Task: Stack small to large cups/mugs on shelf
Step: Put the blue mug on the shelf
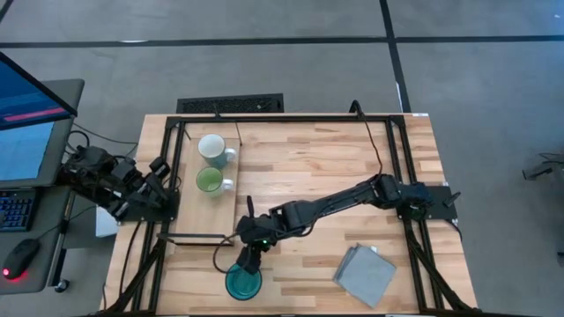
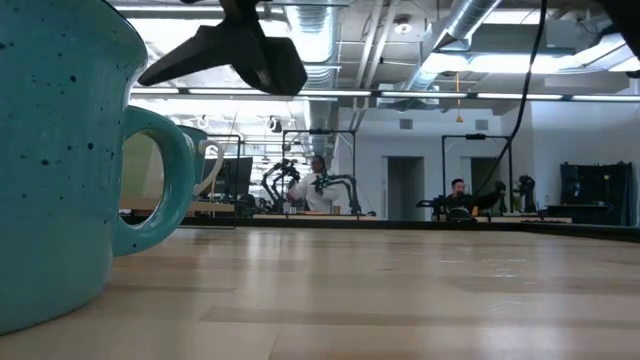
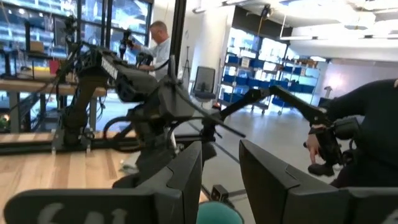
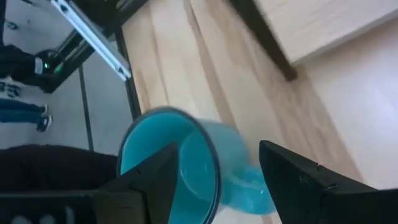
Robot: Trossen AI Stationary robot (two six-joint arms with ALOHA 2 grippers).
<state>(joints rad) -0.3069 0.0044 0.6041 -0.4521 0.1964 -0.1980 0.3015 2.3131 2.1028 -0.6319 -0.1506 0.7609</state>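
The teal-blue mug [image 1: 243, 283] stands upright on the planked tabletop near the table's near edge, left of the middle. In the low view the mug [image 2: 55, 160] fills the left, its handle [image 2: 165, 180] toward the right. My right gripper [image 1: 250, 259] hovers just above it, open. In the right wrist view the gripper [image 4: 217, 149] has one finger [image 4: 155, 177] over the mug's [image 4: 186, 155] opening and the other finger [image 4: 298, 180] beyond the handle side. The white mug [image 1: 211, 147] and the light-green mug [image 1: 210, 180] stand on the shelf [image 1: 198, 216]. My left gripper [image 1: 161, 169] waits, open, at the table's left edge.
A grey folded cloth [image 1: 366, 274] lies near the table's near right corner. The shelf's black-framed near corner [image 4: 283, 59] is close to the teal mug. Black frame rails run along the table's left, right and far sides. People show in the room beyond the table.
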